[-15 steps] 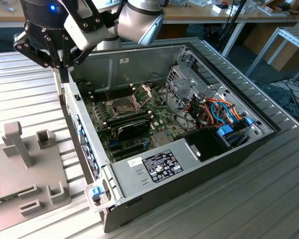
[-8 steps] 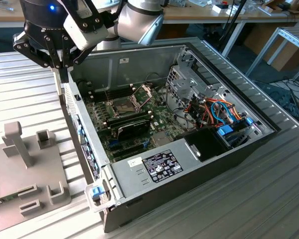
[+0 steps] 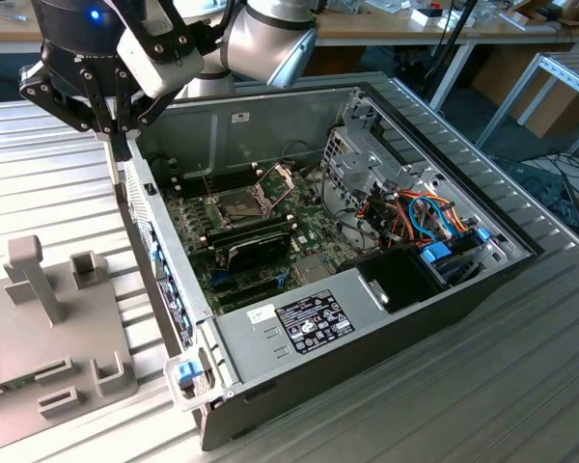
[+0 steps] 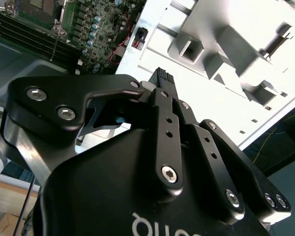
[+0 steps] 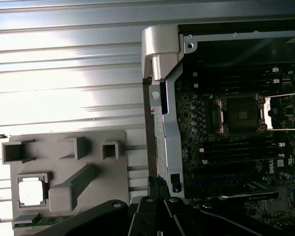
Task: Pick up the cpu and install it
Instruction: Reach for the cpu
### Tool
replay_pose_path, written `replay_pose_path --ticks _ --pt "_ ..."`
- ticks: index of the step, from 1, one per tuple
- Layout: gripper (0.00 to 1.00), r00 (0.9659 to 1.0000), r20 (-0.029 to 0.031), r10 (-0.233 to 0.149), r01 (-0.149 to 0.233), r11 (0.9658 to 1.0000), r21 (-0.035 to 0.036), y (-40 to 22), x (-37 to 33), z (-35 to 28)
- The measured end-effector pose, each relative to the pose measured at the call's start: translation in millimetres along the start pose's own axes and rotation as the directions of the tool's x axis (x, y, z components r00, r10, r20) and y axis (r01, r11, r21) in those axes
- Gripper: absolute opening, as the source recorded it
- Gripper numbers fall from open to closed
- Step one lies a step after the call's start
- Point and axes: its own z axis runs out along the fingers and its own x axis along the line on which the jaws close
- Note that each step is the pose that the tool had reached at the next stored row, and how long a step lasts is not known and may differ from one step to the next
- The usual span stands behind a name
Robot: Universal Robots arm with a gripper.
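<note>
Cpu (image 5: 31, 191) lies flat in a square recess of the grey fixture block (image 5: 110, 177) on the bench (image 5: 64, 73), beside the computer case (image 5: 169, 137). Hand (image 3: 124, 143) hovers above the case's side wall, fingers closed together, gripping nothing. Socket (image 5: 241, 114) frame hinged up.

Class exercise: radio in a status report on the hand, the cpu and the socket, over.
Hand shut, empty, over grey metal case wall. Small silver square cpu in grey holder tray. Dark square socket frame open.
</note>
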Motion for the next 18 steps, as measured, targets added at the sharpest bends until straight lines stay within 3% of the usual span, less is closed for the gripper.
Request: replay_pose_path --ticks 10,18 --pt "0.11 1.0 0.0 0.0 0.0 1.0 0.0 -0.2 2.8 -0.1" --pt "0.11 1.0 0.0 0.0 0.0 1.0 0.0001 -0.7 9.4 -0.3"
